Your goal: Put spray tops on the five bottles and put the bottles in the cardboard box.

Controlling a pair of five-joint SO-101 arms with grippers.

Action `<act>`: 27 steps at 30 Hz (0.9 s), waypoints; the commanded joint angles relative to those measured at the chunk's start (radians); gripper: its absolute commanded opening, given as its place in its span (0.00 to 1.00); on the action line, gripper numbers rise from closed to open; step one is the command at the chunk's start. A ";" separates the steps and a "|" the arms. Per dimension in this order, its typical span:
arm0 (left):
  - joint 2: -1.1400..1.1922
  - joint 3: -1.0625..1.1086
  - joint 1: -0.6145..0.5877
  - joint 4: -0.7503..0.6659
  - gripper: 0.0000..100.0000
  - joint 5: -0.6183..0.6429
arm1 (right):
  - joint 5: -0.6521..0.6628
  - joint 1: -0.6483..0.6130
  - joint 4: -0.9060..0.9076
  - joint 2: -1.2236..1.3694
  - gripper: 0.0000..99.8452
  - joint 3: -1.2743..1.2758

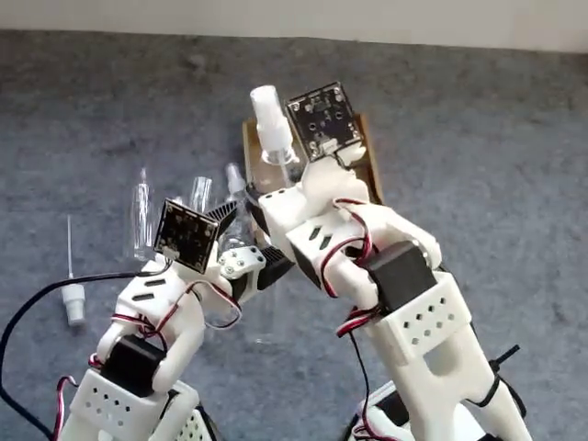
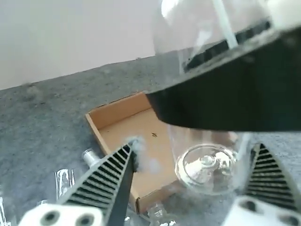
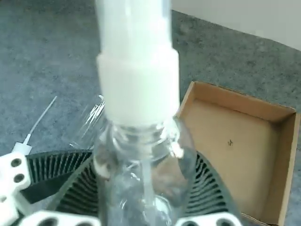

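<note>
Clear plastic bottle w/ a white plastic spray top on its neck is held up off the floor, roughly upright. In the high view it sits over the far-left part of the open brown cardboard box, not inside it.

R gripper is clamped on the bottle's body. The ribbed black jaws press it from both sides just under the shoulder, and the top sticks up well above them.

L gripper is below, at the bottle's base. Its jaws are spread apart, one ribbed black finger each side of the round base, w/ a gap showing on at least one side. Can't tell if the other finger touches the glassy base.

The box lies flat on the grey carpet, its open face up.

Left of the box, near the L arm, other clear bottles lie on the carpet, close together. Further out, well apart from them, a loose white spray top lies on its side. Its thin dip tube points away from the arms.
</note>
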 commanded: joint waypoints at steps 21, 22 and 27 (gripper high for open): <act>0.010 0.059 -0.160 -0.031 0.04 -0.012 | 0.041 0.223 -0.737 1.017 0.00 -0.501; 0.010 0.059 -0.160 -0.031 0.04 -0.012 | 0.041 0.223 -0.754 1.053 0.00 -0.529; 0.008 0.059 -0.160 -0.031 0.04 -0.012 | 0.041 0.216 -0.848 1.164 0.00 -0.598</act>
